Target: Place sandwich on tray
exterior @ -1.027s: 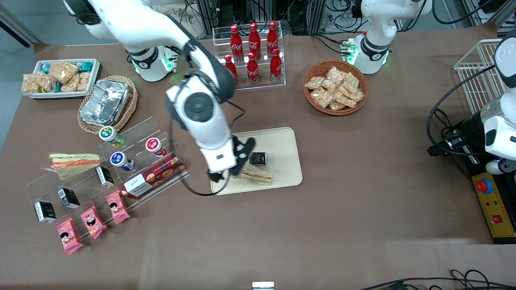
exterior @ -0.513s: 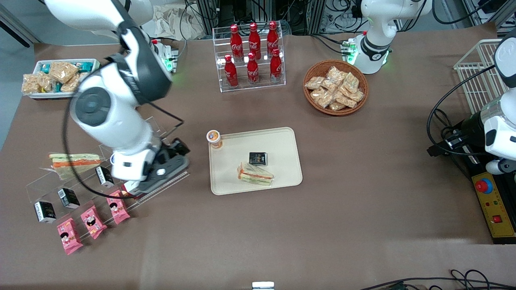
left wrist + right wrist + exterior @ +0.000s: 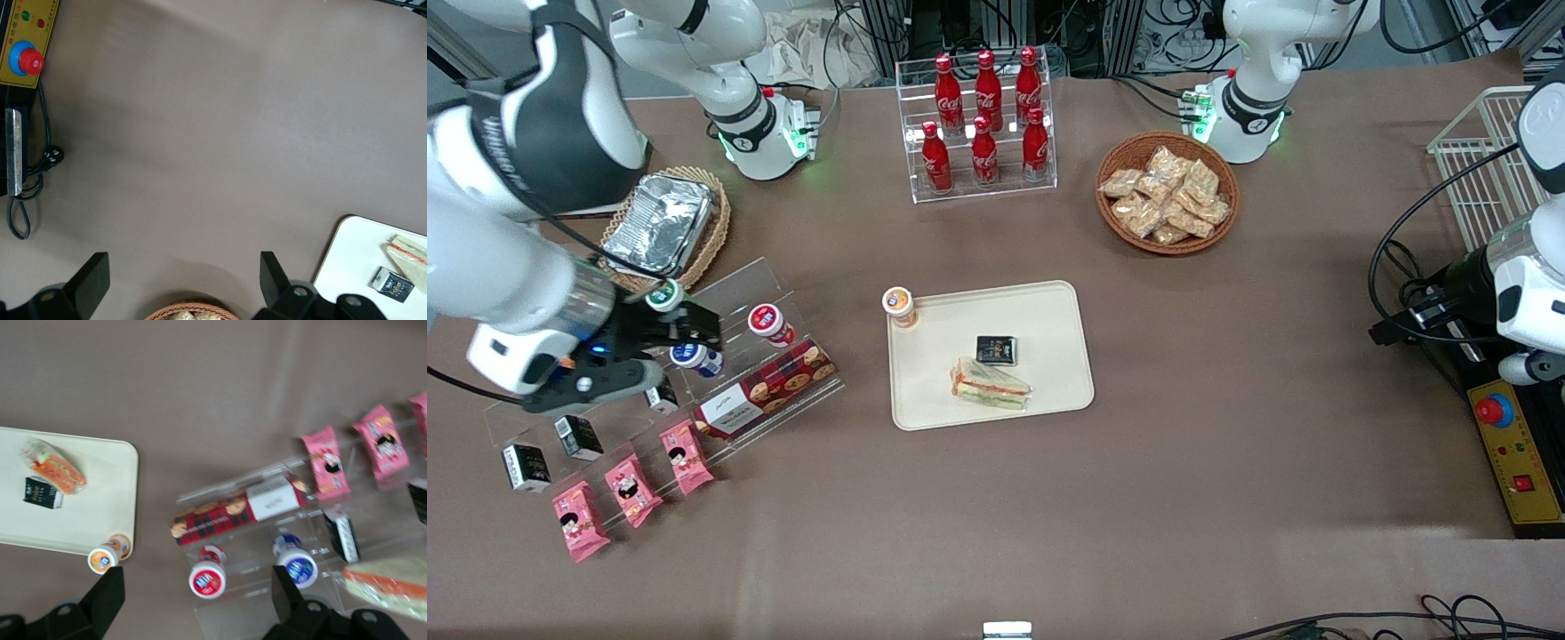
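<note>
The sandwich, a wrapped white-bread wedge with orange-red and green filling, lies on the cream-beige tray, on the part nearer the front camera. It also shows in the right wrist view on the tray, and in the left wrist view on the tray. My right gripper is open and empty. It hovers above the clear acrylic shelf toward the working arm's end, well apart from the tray. In the right wrist view the gripper frames a red-lidded cup.
A small black box lies on the tray beside the sandwich. An orange-lidded cup stands at the tray's corner. The shelf holds cups, a cookie box, pink packs and a paler sandwich wedge. A cola rack, snack basket and foil container stand farther back.
My right arm has swung from above the tray to the acrylic shelf at the working arm's end. The sandwich stays on the tray. The orange-lidded cup is uncovered.
</note>
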Robot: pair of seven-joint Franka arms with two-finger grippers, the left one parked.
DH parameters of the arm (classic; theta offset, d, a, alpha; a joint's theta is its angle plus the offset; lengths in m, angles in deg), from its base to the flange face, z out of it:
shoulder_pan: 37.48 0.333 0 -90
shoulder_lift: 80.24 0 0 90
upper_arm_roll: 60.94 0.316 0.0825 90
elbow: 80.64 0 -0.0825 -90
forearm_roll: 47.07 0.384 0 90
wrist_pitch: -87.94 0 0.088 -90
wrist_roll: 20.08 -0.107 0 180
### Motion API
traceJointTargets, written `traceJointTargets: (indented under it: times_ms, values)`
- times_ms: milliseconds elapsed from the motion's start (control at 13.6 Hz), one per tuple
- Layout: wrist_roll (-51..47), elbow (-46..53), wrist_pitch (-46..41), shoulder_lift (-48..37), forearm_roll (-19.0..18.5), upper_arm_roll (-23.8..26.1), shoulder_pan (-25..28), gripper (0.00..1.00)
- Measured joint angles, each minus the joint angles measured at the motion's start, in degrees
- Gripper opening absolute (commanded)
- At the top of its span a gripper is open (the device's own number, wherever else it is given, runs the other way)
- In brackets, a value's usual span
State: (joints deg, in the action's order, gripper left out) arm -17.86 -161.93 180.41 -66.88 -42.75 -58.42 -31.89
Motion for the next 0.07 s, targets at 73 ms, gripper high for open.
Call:
traceJointTargets:
  times_ms: [73]
  values:
    - [-0.06,0.0,-1.04,-0.29,0.0,0.01,-1.59,0.98]
